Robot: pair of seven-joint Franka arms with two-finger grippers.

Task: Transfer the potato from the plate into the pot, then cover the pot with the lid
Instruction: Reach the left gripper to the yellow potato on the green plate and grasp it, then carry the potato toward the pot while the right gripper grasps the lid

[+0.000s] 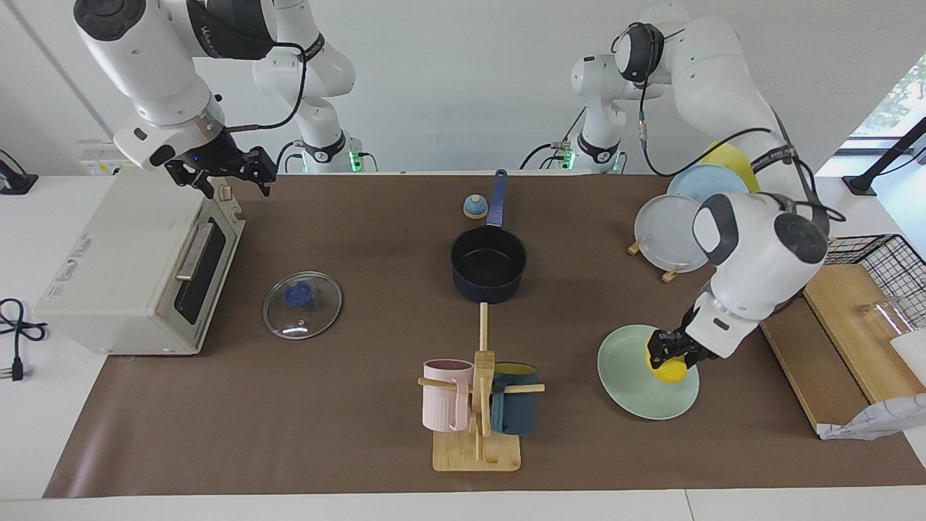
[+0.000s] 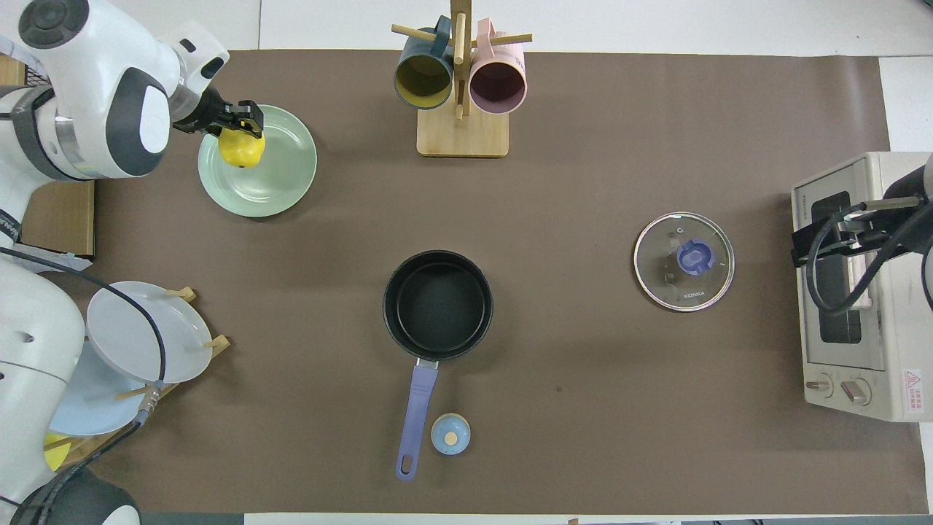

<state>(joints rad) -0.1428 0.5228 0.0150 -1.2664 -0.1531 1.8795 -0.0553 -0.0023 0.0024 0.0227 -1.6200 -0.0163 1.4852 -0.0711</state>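
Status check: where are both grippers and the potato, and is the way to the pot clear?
Left gripper shut on potato, over plate. Right gripper open over toaster oven, waiting. Pot uncovered; path clear.

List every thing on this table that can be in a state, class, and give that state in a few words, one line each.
Potato: gripped, lifted over the plate.
Plate: flat on the table, nothing resting on it.
Pot: upright, uncovered, empty.
Lid: flat on the table, knob up.
Left claw: shut on the potato.
Right claw: open, waiting over the toaster oven.
Toaster oven: door closed.
Mugs: hung on the rack.
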